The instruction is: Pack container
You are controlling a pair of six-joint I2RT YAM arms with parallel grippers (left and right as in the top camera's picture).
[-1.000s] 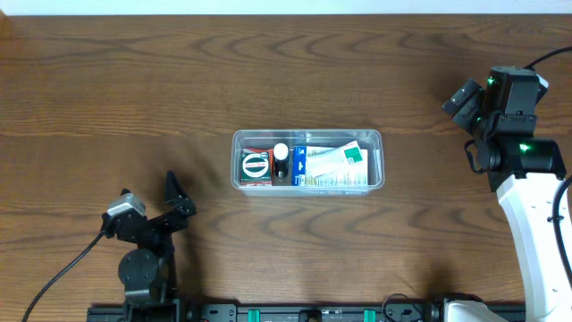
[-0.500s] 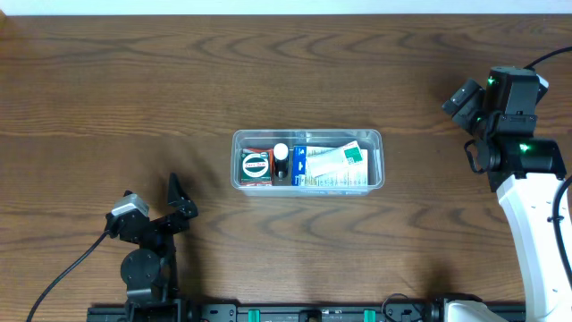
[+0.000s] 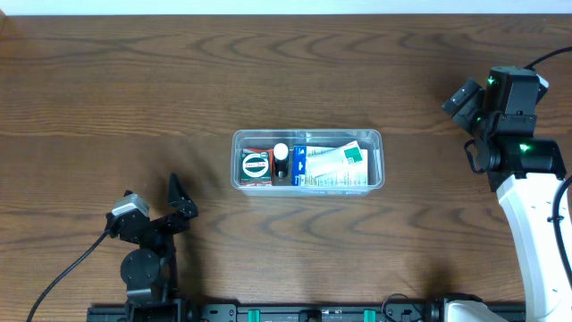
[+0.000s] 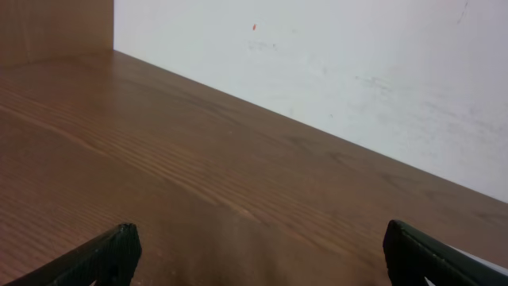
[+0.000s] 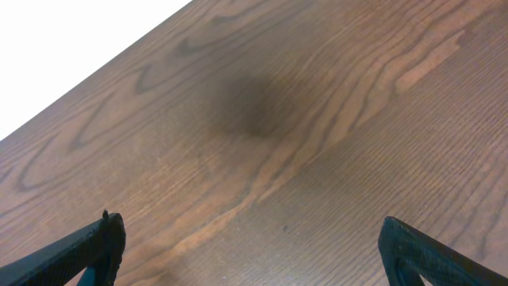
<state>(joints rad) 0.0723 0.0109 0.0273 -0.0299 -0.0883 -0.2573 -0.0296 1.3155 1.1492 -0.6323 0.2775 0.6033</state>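
The clear plastic container (image 3: 308,133) sits at the middle of the wooden table. Inside it lie a red and green round-labelled pack (image 3: 256,165), a small dark bottle with a white cap (image 3: 281,153) and blue, white and green boxes (image 3: 332,165). My left gripper (image 3: 150,199) is near the front left, well short of the container, and stands open and empty (image 4: 266,258). My right gripper (image 3: 472,100) hovers far to the right of the container, also open with nothing between its fingers (image 5: 254,248). The left wrist view shows only a sliver of the container's rim.
Bare wood grain fills much of both wrist views. The left wrist view shows a white wall (image 4: 357,71) beyond the table's far edge. A black rail (image 3: 304,313) runs along the table's front edge, and a cable (image 3: 63,273) trails from the left arm.
The left gripper has shifted very slightly downward. The right arm and the container's contents have not moved.
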